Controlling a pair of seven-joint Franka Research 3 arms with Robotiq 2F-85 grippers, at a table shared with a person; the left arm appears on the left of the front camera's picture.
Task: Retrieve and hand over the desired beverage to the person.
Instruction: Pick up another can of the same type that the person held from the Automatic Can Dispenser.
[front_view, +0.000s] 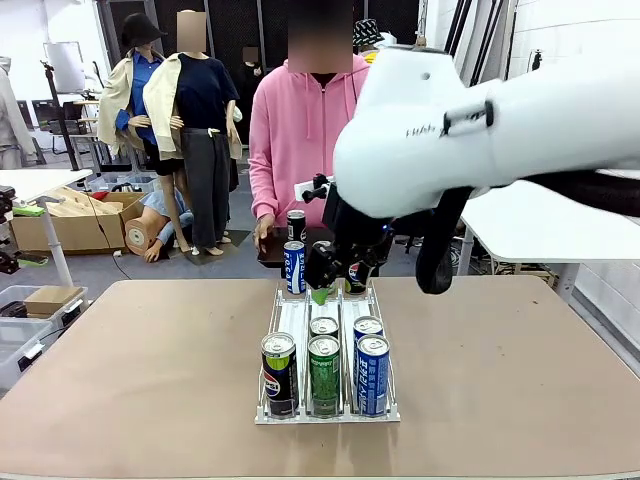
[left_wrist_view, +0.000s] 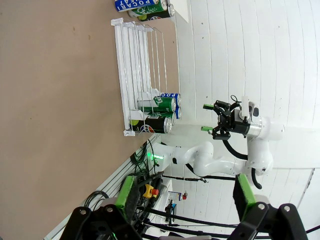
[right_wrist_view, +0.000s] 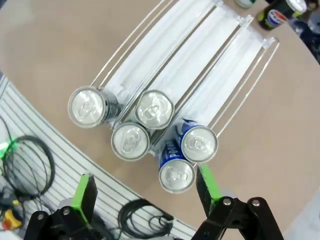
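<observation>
A white wire rack (front_view: 290, 318) lies mid-table with three lanes. At its near end stand a black Pepsi can (front_view: 279, 372), a green can (front_view: 323, 375) and a blue can (front_view: 372, 375), with more cans behind the last two. My right gripper (front_view: 333, 280) hangs open above the rack's near half; in its wrist view the gripper (right_wrist_view: 145, 192) looks down on the can tops (right_wrist_view: 154, 108). The left gripper (left_wrist_view: 185, 200) is open and empty, off to the side of the rack (left_wrist_view: 135, 65). The person (front_view: 300, 130) in pink stands at the far edge beside a blue can (front_view: 294, 267) and a black can (front_view: 297, 225).
The brown table (front_view: 130, 350) has bare room on both sides of the rack. A slotted rail with black cables (right_wrist_view: 30, 160) runs along the robot's edge. A white table (front_view: 540, 220) stands at the right, and cardboard boxes (front_view: 70, 215) lie on the floor at left.
</observation>
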